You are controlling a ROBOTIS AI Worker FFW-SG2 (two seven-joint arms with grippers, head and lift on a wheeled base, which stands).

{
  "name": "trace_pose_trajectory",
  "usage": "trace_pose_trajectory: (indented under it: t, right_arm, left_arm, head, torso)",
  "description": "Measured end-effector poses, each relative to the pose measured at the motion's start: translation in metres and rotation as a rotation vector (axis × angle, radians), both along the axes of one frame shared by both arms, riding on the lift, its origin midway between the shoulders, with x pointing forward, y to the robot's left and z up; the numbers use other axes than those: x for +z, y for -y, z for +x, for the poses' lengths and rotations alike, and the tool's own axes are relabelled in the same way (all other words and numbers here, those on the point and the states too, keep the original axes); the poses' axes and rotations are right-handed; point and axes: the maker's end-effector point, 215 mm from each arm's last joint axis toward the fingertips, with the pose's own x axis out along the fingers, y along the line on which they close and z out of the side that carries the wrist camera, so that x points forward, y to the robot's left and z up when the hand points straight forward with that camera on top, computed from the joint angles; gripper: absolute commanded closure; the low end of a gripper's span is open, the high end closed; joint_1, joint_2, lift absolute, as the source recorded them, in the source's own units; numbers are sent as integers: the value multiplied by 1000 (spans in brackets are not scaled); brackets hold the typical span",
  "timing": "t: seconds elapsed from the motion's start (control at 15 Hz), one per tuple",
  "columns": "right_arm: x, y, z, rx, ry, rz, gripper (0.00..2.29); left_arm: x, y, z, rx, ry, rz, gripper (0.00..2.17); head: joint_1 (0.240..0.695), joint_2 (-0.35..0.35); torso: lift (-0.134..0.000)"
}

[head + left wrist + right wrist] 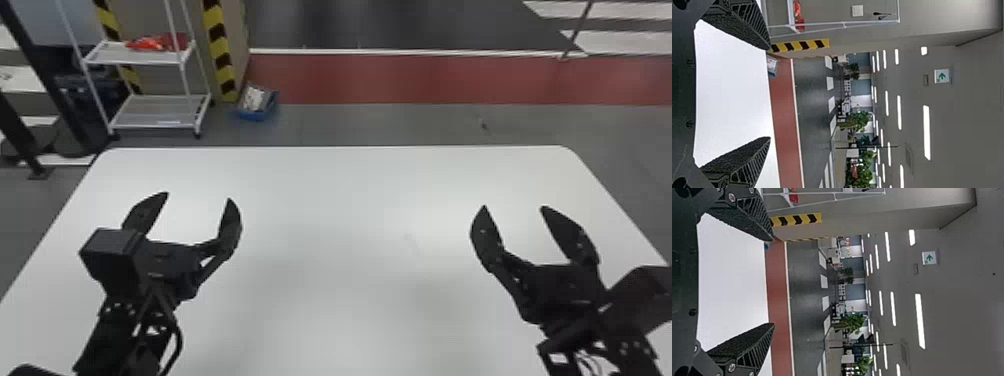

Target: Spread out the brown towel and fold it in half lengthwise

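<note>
Brown towel: whereabouts impossible to tell. Left fingers (230, 227) and right fingers (485, 235): spread wide, empty, well apart. Beneath and beyond fingertips, desk (345, 200). Once towel located, pinch near corners shallowly, draw apart evenly, smooth flat before folding.

White rack (131, 60) holding red bundle (156, 43); blue bin (256, 116) nearby.

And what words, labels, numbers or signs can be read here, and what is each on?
No words or numbers can be read.
Sign high up: green arrow, anything else too small.
Left gripper, right gripper: pale mark on each body, too small.
Wall: yellow-and-black stripes, no legible lettering.
</note>
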Motion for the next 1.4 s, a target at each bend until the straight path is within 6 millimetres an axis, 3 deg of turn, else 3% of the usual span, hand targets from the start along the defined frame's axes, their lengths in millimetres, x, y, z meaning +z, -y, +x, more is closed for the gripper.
trace_pose_trajectory:
  t: [0.47, 1.4]
  right_arm:
    - [8, 0, -2, 0, 27, -24, 171]
    - [4, 5, -5, -3, 18, -18, 167]
  left_arm:
    - [5, 2, 0, -16, 15, 3, 66]
    - [5, 3, 0, -11, 17, 10, 70]
  head:
    - [695, -16]
    - [695, -23]
  torso:
    - [-128]
    - [-128]
